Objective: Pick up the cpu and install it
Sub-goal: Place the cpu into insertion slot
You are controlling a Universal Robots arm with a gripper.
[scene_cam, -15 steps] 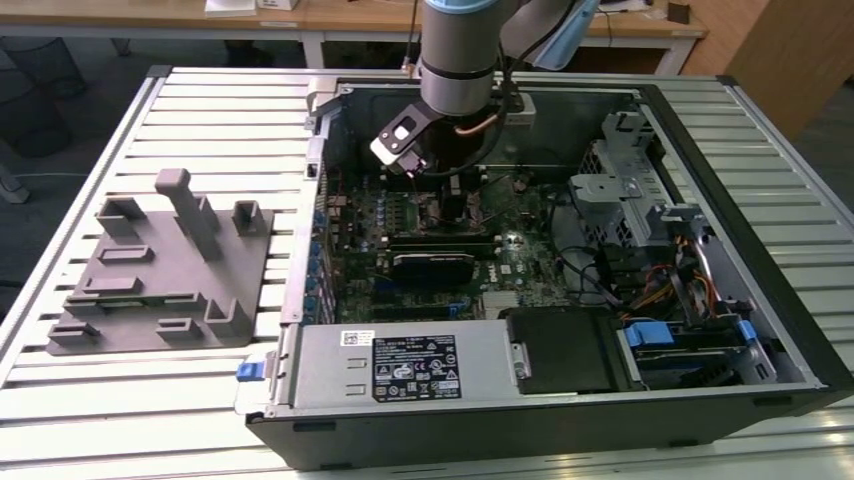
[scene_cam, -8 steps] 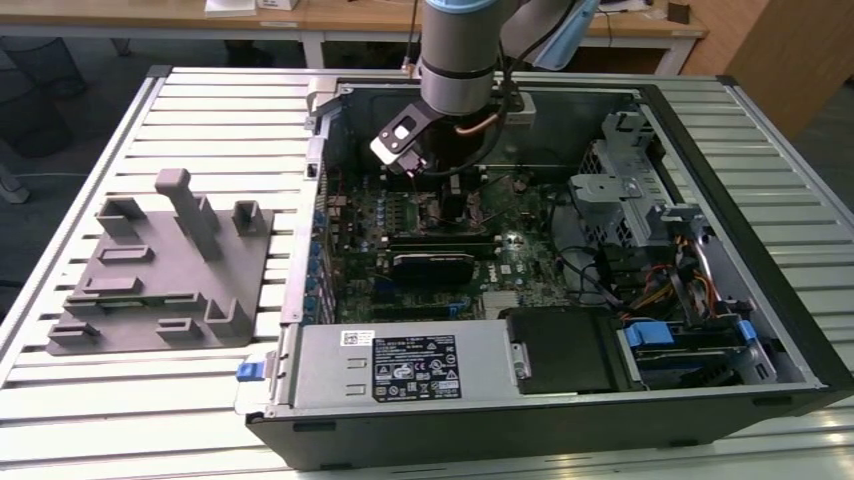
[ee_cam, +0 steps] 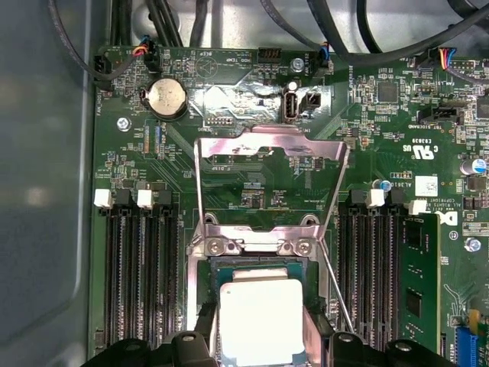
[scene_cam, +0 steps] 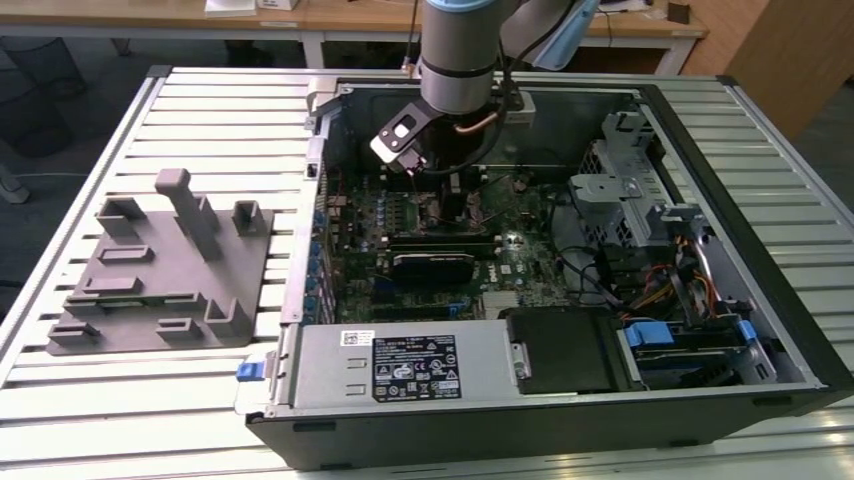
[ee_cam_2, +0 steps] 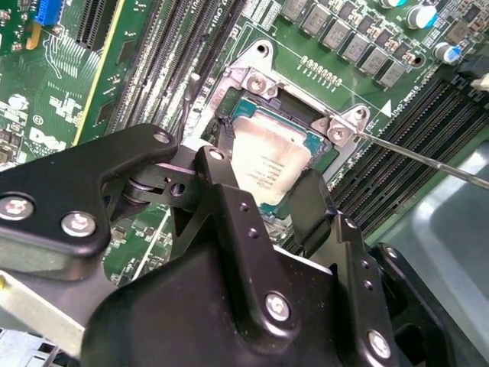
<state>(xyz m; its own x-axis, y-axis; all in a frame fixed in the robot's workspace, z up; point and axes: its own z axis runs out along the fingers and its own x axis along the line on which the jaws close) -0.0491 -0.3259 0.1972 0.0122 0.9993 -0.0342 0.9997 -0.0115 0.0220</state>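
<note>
The cpu [ee_cam: 260, 316] is a small square chip with a silvery top and a green rim. It lies level in the open socket [ee_cam_2: 252, 84] on the motherboard, inside the computer case [scene_cam: 747, 150]. My gripper [ee_cam: 260, 340] is low over it, with one black finger [ee_cam_2: 216, 177] against one edge and the other finger [ee_cam_2: 312, 200] against the opposite edge, so it is shut on the cpu [ee_cam_2: 269, 164]. In the exterior view the gripper [scene_cam: 416, 163] hangs over the upper middle of the board. The socket's metal load plate [ee_cam: 271, 153] stands flipped open.
The thin socket lever [ee_cam_2: 428, 157] juts out beside the socket. Memory slots [ee_cam: 137, 267] flank it on both sides. A grey plastic tray [scene_cam: 160, 270] with upright blocks sits at the exterior view's left. The power supply [scene_cam: 400, 365] and drive cage [scene_cam: 641, 210] crowd the case.
</note>
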